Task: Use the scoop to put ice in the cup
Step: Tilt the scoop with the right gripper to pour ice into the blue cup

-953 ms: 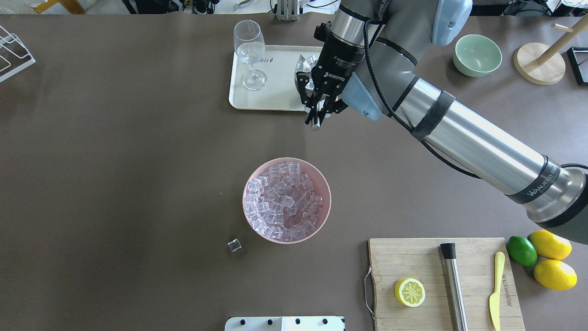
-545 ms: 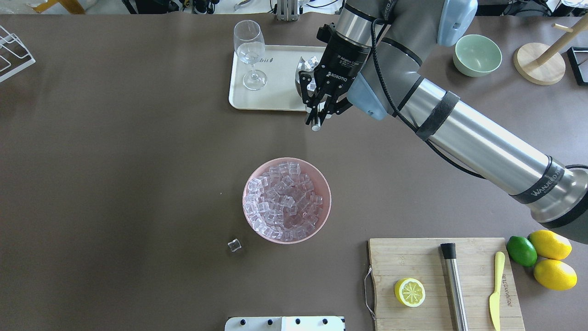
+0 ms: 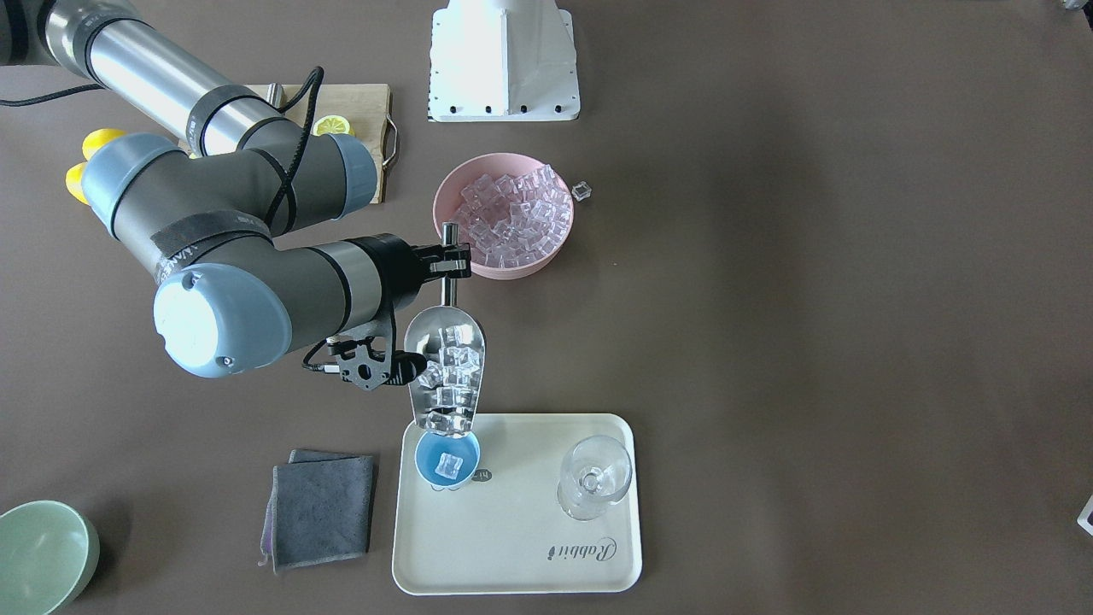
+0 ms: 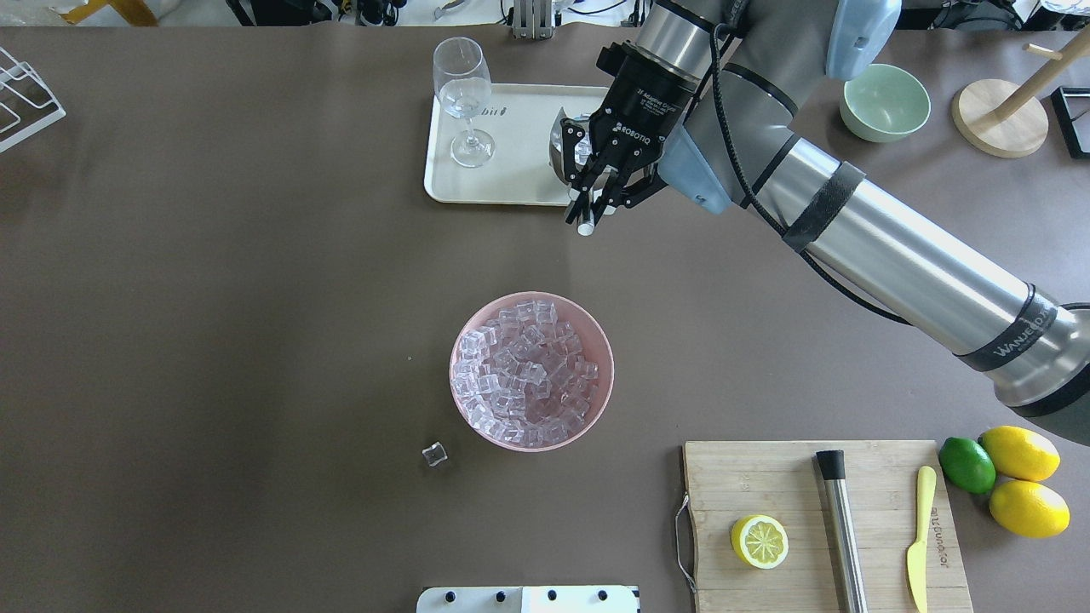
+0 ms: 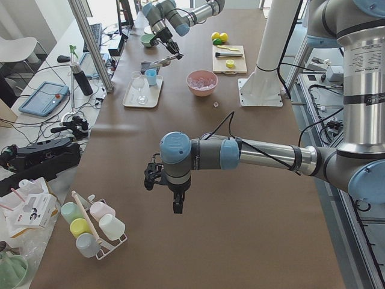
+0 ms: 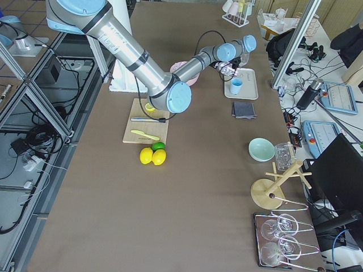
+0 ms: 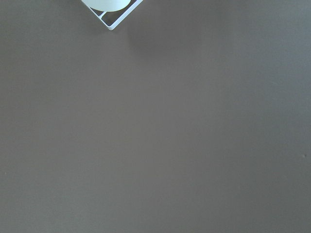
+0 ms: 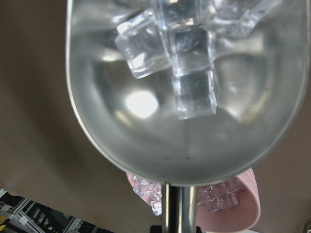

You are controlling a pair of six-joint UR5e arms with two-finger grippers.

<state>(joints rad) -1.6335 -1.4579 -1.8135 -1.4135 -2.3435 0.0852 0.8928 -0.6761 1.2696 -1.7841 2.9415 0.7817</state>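
Brown desk, cream tray (image 3: 512,530) by its far edge; your right gripper (image 3: 450,260) is clamped on the rod of the scoop (image 3: 429,329), trough tipped so the ice (image 3: 452,363) can slide into the cup (image 3: 427,463) at the tray's near corner; one cube lies inside. Your wine glass (image 3: 593,478) stands well apart, leaving room; whether the left gripper (image 5: 178,205) is open, I cannot tell.

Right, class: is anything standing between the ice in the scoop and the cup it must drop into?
Nothing visible. The scoop points its lip at the open cup; the wine glass stands apart on the tray.
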